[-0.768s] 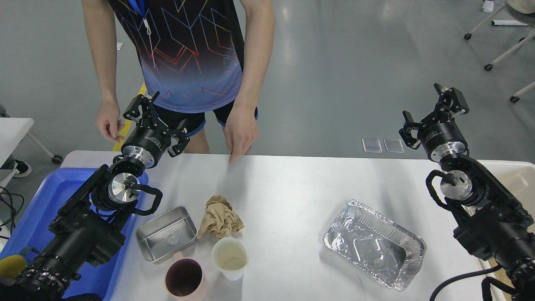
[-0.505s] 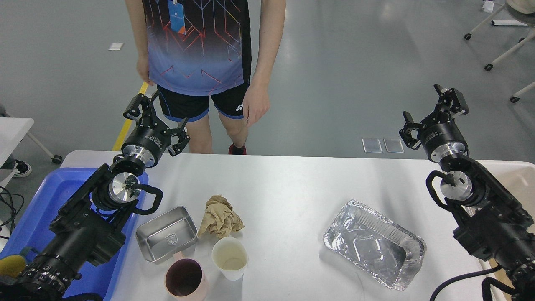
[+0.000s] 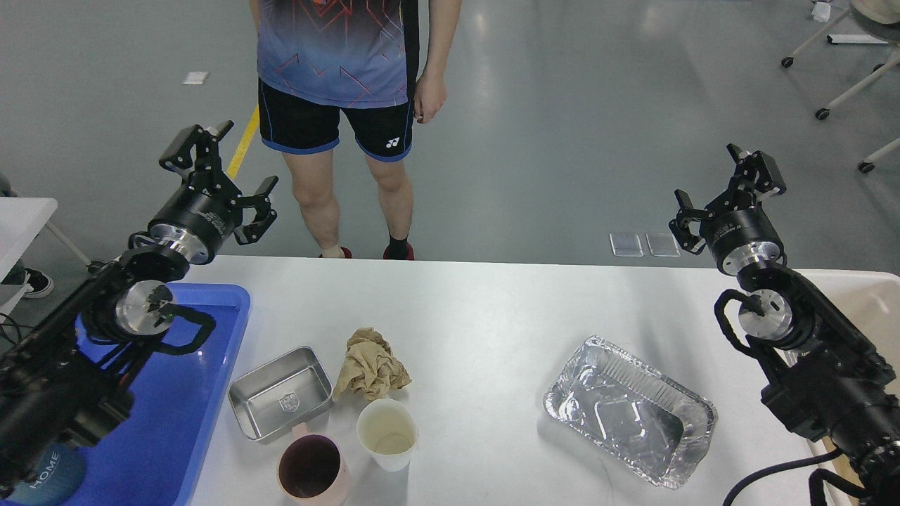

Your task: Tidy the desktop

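Observation:
The white desktop (image 3: pixel 485 316) spans the view. On it lie a crumpled brown paper ball (image 3: pixel 370 366), a small steel tray (image 3: pixel 282 393), a pink mug (image 3: pixel 310 469), a white paper cup (image 3: pixel 387 431) and a foil tray (image 3: pixel 631 410). My left gripper (image 3: pixel 218 167) is open and empty, raised beyond the table's far left edge above the blue tub. My right gripper (image 3: pixel 724 185) is open and empty, raised beyond the far right edge.
A blue plastic tub (image 3: pixel 183 414) sits at the left with a rounded thing marked HOME (image 3: pixel 49 471) in it. A beige bin (image 3: pixel 868 302) stands at the right. A person (image 3: pixel 344 91) stands behind the table. Chair legs on wheels (image 3: pixel 837 84) stand far right.

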`<state>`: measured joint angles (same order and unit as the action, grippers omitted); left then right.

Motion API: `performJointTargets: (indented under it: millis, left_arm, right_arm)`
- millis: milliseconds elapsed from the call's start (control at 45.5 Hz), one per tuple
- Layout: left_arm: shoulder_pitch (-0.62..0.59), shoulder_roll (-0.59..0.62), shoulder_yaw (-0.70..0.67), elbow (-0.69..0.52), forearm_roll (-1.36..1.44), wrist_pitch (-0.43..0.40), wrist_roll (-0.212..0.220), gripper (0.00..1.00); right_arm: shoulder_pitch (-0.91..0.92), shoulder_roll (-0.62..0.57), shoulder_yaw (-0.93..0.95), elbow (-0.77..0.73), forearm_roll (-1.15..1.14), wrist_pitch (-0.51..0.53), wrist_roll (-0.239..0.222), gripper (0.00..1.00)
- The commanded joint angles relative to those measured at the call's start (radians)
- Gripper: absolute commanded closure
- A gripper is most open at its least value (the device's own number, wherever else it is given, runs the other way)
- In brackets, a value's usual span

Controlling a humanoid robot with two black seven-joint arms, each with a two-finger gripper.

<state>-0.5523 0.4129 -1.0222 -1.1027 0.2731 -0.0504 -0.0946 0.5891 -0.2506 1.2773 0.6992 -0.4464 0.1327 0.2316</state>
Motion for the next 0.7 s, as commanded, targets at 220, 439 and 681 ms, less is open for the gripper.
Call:
performJointTargets:
  millis: [220, 439, 681]
  left_arm:
    - [-0.011, 0.466, 0.263, -0.339, 0.005, 0.017, 0.117, 0.03]
    - [-0.034, 0.673, 0.346, -0.526, 0.009, -0.016, 0.147, 0.04]
    - [-0.038, 0.929, 0.386, -0.652, 0.017, -0.127, 0.161, 0.04]
  right_arm:
    - [-0.002, 0.002, -0.001, -0.001, 0.0, 0.001, 0.0, 0.0]
    - [0.0, 0.004, -0.001, 0.003, 0.002, 0.001, -0.002, 0.0]
    - [0.003, 0.004, -0.001, 0.003, 0.002, -0.001, -0.002, 0.0]
